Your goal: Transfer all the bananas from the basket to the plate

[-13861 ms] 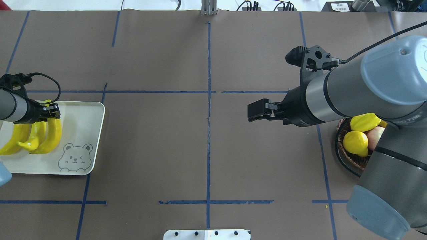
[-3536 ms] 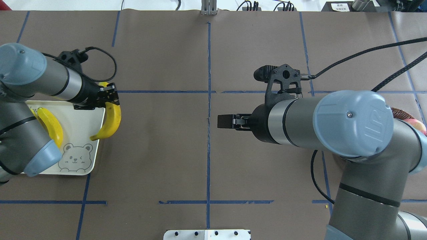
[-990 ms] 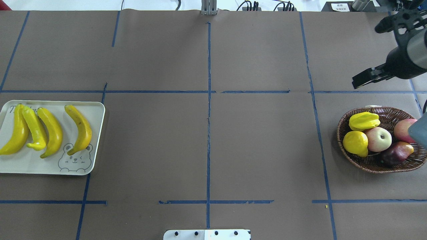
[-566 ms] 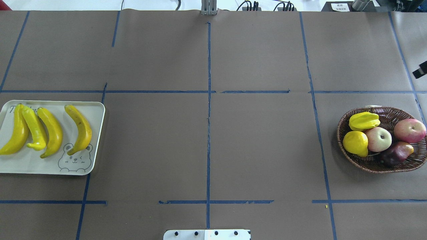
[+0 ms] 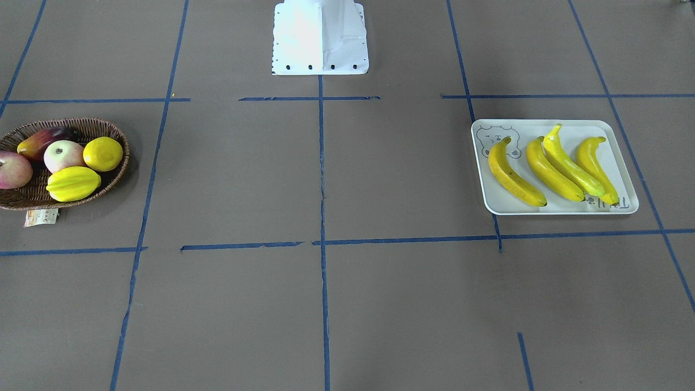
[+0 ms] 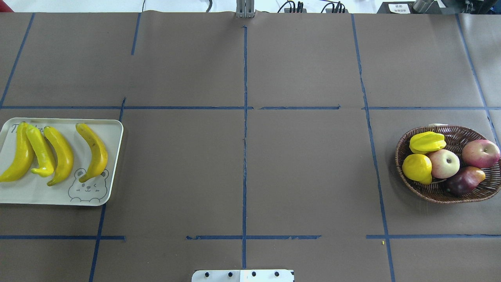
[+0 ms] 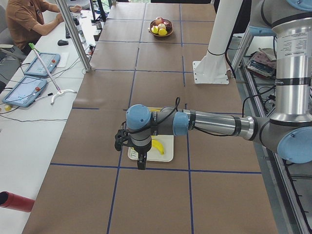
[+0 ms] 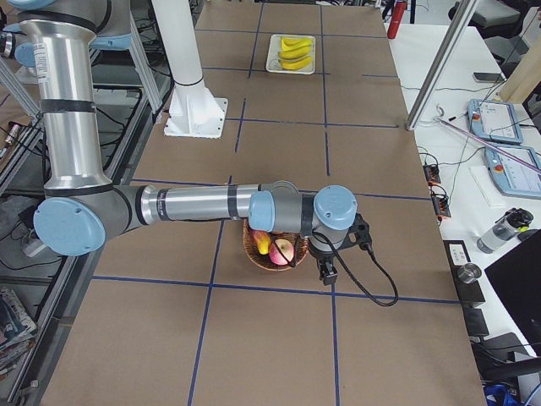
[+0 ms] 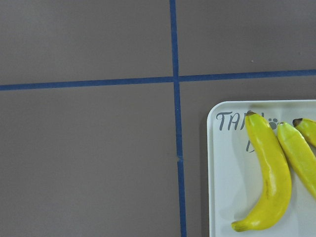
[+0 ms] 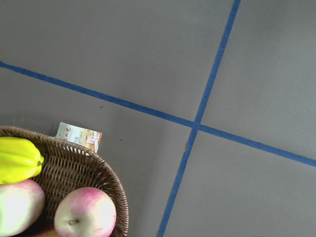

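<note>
Several yellow bananas point(image 6: 62, 154) lie side by side on the pale plate point(image 6: 39, 194), seen also as bananas point(image 5: 548, 171) on the plate point(image 5: 554, 209) in the front-facing view. The wicker basket point(image 6: 438, 196) holds no banana. My left gripper point(image 7: 141, 165) shows only in the exterior left view, hanging above the plate's outer end. Only the exterior right view catches my right gripper point(image 8: 325, 272), just past the basket point(image 8: 262, 258). I cannot tell whether either is open or shut. The left wrist view shows a banana point(image 9: 271, 173) on the plate's corner point(image 9: 222, 187).
The basket holds a starfruit point(image 6: 427, 141), a lemon point(image 6: 417, 168), two apples point(image 6: 443, 163) and a dark mango point(image 6: 464, 181). A paper tag point(image 10: 79, 136) sticks out at its rim. The white robot base point(image 5: 319, 38) stands at mid table. A person point(image 7: 27, 22) sits at a side desk.
The right gripper has drawn out of the overhead view past its right edge. Before that, the left arm set a banana on the plate and withdrew. The fruit has not shifted since.
</note>
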### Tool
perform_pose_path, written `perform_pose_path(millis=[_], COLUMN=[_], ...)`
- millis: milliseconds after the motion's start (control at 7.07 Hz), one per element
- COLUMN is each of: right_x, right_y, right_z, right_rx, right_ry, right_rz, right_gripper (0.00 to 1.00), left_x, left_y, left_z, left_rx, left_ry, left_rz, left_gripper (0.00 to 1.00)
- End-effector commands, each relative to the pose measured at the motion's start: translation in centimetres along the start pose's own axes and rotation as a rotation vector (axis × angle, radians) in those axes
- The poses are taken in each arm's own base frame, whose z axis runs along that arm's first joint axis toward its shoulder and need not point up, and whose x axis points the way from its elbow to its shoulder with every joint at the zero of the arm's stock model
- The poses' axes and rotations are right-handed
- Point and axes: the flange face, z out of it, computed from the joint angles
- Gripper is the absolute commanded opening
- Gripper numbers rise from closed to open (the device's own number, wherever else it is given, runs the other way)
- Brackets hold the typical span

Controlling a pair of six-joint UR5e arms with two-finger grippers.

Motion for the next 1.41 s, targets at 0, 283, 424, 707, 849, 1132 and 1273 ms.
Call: perform_pose_path(millis=[0, 283, 424, 707, 849, 1132, 1273], right_x=[1.5, 2.6, 3.3, 4.3, 4.8, 4.5, 4.3], right_y=[1.4, 2.6, 3.2, 5.3, 7.2, 7.9, 7.5], right_z=[1.1, 0.2, -0.1, 1.0, 2.1, 2.1, 1.8], right_rx=[-0.028, -0.011, -0.005, -0.011, -0.03, -0.029, -0.025], right_ry=[0.013, 0.009, 0.009, -0.026, -0.032, -0.03, -0.027], right_rz=[0.035, 0.07, 0.104, 0.191, 0.308, 0.32, 0.315], right_gripper=[1.0, 1.0, 1.0, 1.0, 1.0, 1.0, 1.0], left_x=[-1.3, -1.1, -1.1, -1.2, -1.2, -1.2, -1.1], left_y=[0.7, 0.6, 0.7, 0.7, 0.7, 0.6, 0.5], left_z=[1.4, 2.3, 2.3, 2.4, 2.5, 2.4, 2.4], left_rx=[-0.029, -0.036, -0.035, -0.037, -0.039, -0.037, -0.035], left_ry=[0.002, 0.109, 0.119, 0.119, 0.119, 0.119, 0.119], left_rz=[-0.033, -0.051, -0.053, -0.054, -0.053, -0.052, -0.05], left_gripper=[1.0, 1.0, 1.0, 0.99, 1.0, 0.99, 1.0])
